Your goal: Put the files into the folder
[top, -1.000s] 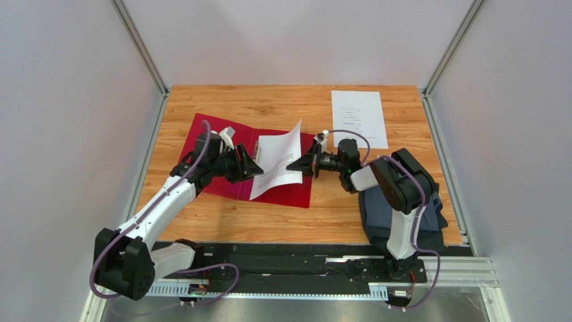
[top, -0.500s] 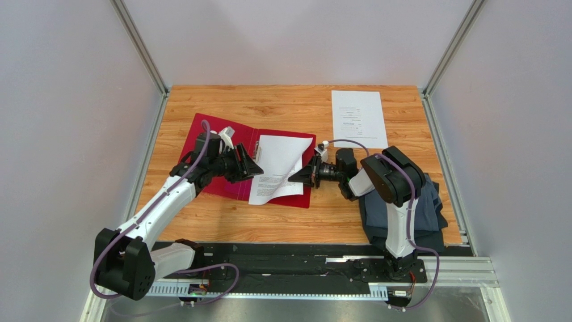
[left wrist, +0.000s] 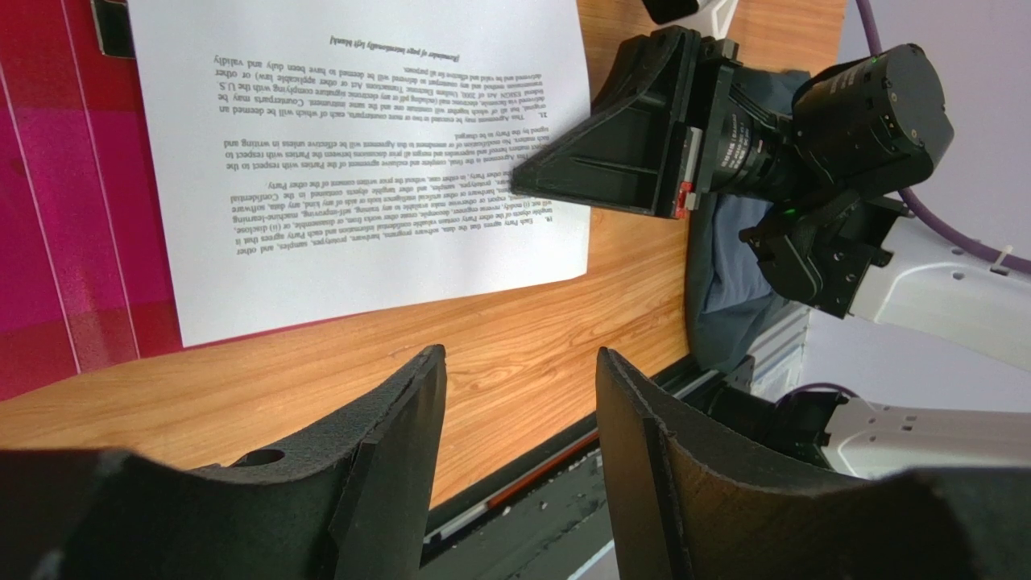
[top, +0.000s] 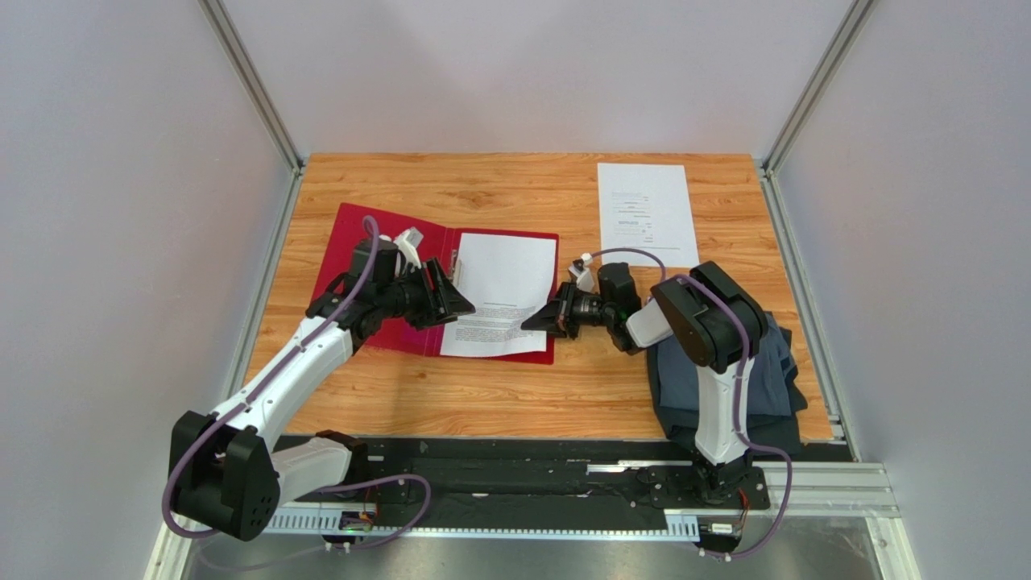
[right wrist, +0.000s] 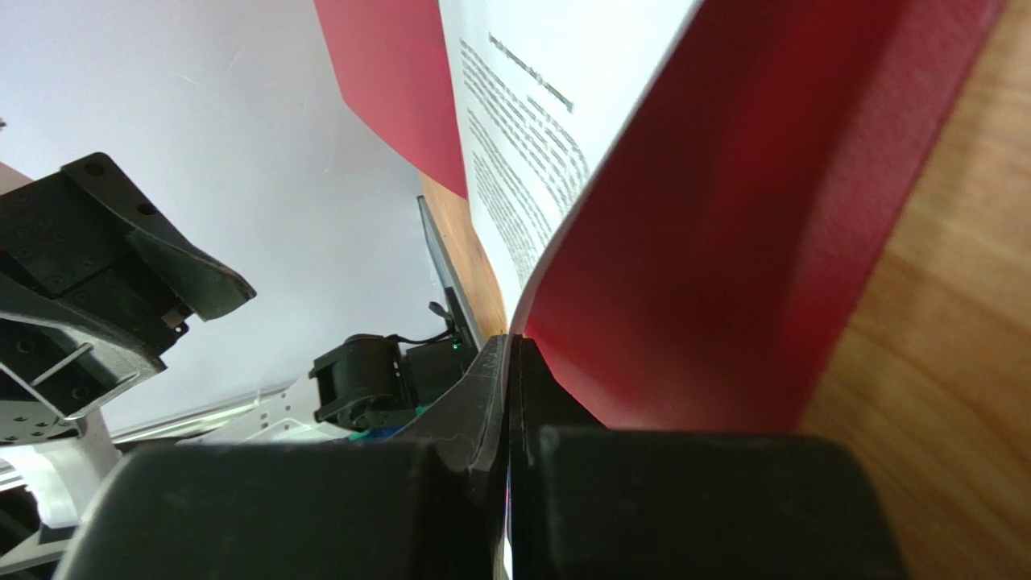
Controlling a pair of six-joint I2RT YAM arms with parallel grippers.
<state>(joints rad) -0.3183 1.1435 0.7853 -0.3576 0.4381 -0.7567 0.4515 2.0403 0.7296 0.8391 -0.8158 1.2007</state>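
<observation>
Overhead, the folder (top: 343,248) lies open toward the desk's (top: 508,399) left edge, one sheet (top: 499,294) flat on its right half; the second sheet (top: 646,212) lies at the far right corner, bare wood around it; a cloth (top: 784,375) sits at the near right edge; from the left wrist, the left gripper (left wrist: 518,363) hovers just beside the sheet, fingers apart; from the right wrist, the right gripper (right wrist: 510,363) is pinched together on that sheet's edge.

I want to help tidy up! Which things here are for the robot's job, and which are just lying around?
For the job: red folder; sheet lying on it, pinched by the right claw; second sheet farther back.
Just lying about: dark folded cloth.
</observation>
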